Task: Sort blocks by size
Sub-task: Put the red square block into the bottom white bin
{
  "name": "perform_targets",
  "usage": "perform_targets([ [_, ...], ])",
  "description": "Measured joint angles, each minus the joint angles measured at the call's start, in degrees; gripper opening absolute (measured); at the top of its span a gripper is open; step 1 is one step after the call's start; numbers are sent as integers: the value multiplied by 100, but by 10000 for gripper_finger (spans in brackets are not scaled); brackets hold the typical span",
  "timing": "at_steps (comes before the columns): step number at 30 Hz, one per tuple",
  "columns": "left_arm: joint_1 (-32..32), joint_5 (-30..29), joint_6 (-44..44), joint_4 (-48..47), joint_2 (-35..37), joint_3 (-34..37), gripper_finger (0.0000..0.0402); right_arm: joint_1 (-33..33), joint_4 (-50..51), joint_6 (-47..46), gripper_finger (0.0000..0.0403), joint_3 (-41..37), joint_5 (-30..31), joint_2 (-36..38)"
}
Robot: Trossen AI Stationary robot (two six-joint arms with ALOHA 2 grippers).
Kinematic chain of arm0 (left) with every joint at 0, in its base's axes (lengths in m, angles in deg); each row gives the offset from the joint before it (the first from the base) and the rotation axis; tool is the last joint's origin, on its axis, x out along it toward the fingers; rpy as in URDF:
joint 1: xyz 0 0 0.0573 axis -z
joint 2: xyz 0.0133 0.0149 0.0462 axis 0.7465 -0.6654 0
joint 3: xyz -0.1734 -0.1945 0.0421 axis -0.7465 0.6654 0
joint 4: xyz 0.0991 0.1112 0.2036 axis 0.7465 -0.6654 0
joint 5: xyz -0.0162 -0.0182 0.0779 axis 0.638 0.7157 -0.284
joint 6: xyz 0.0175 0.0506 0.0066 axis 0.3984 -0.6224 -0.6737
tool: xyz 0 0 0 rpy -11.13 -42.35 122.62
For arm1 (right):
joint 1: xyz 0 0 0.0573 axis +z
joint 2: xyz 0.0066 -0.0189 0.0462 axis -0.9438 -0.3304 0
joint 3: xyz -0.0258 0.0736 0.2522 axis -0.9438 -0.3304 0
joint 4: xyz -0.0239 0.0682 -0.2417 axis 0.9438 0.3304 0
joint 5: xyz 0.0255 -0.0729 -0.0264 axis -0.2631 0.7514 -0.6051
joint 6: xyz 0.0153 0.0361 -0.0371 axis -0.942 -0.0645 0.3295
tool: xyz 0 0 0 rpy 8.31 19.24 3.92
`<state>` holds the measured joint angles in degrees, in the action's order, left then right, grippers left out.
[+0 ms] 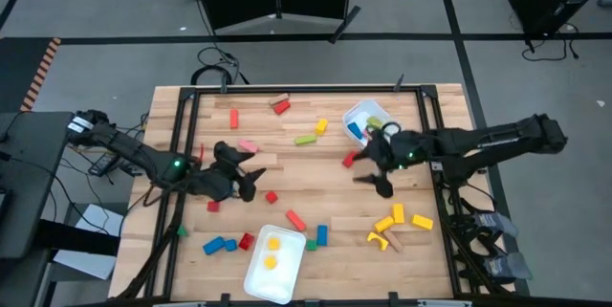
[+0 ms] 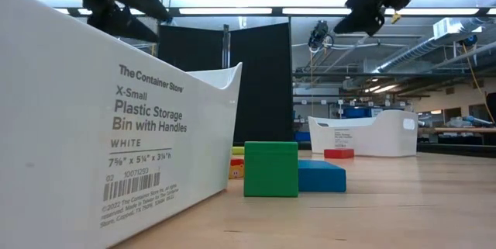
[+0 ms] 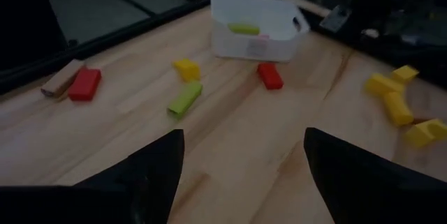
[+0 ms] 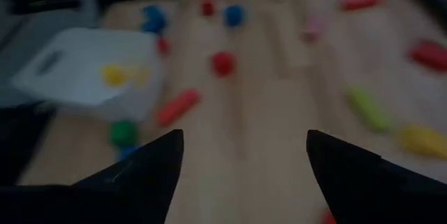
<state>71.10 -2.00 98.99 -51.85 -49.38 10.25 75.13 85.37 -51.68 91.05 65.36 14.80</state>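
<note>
1. The wooden tabletop (image 1: 316, 168) carries everything.
2. Left of its centre, the left gripper (image 1: 251, 181) hangs with fingers (image 3: 150, 175) spread wide, holding nothing.
3. Right of centre, the right gripper (image 1: 375, 175) hangs the same way, fingers (image 4: 140, 172) parted and empty.
4. A white tray (image 1: 274, 263) with two yellow pieces sits at the near edge; another tray (image 1: 363, 116) sits by the far right corner.
5. The blocks (image 1: 304, 139) lie scattered across the tabletop, some around the near tray.

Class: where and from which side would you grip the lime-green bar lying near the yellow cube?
Mid-length, jaws across its narrow width, coming from above: the lime-green bar lies flat, with bare table along both long sides.
</note>
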Motion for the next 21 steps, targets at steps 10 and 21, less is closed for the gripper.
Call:
perform_targets([
  [10,-960,1283,-176,-505,-98,0,271,758,-951,38,309,0,-490,-567],
  [21,-914,2644,-636,-787,-1349,-130,274,753,-869,-197,301,0,-345,-547],
])
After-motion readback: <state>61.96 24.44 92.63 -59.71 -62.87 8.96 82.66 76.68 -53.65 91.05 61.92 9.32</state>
